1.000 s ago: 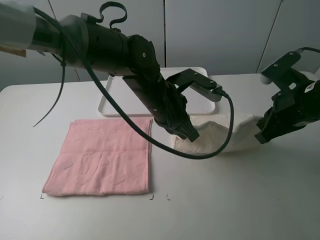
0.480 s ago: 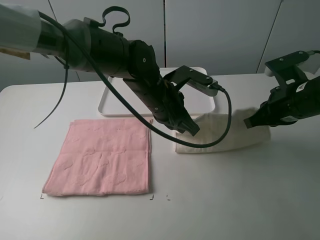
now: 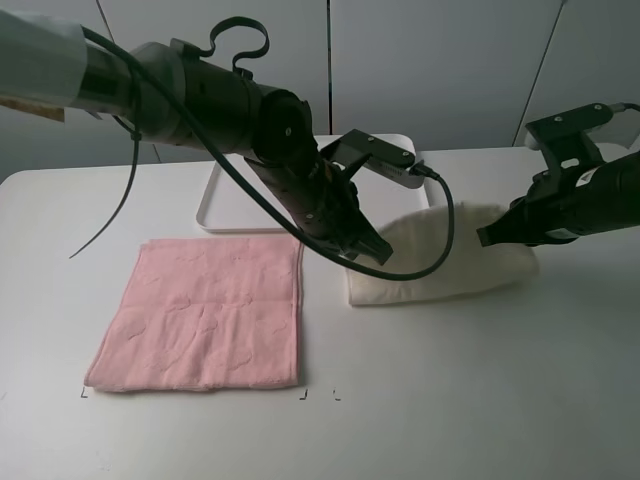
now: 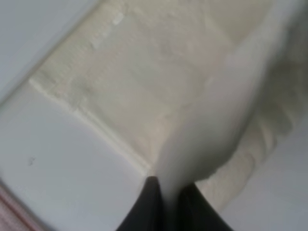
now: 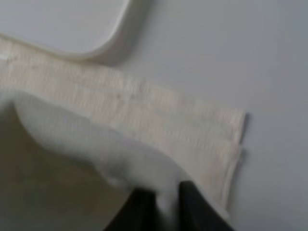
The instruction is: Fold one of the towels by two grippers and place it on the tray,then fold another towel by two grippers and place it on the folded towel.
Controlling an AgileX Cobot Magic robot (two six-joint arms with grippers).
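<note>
Cream towel (image 3: 440, 272): soft woven cloth, matt, with a fine ribbed weave and a flat hemmed border in the wrist views.
Pink towel (image 3: 205, 312): terry-like cloth, matt, with a faint raised pattern.
Tray (image 3: 212, 208): white, smooth, plastic-looking, slight sheen.
Table (image 3: 470, 400): smooth, matt white.
Left arm housing (image 3: 200, 95): black, satin.
Cable (image 3: 130, 170): black, smooth.

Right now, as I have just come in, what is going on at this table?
The two arms are folding the cream towel together. The left arm's fingers and the right arm's fingers are each closed on a raised edge of it, held over the layer that lies on the table. The pink towel lies flat and unfolded beside it. No towel shows on the white tray behind them, though the left arm hides part of it.
</note>
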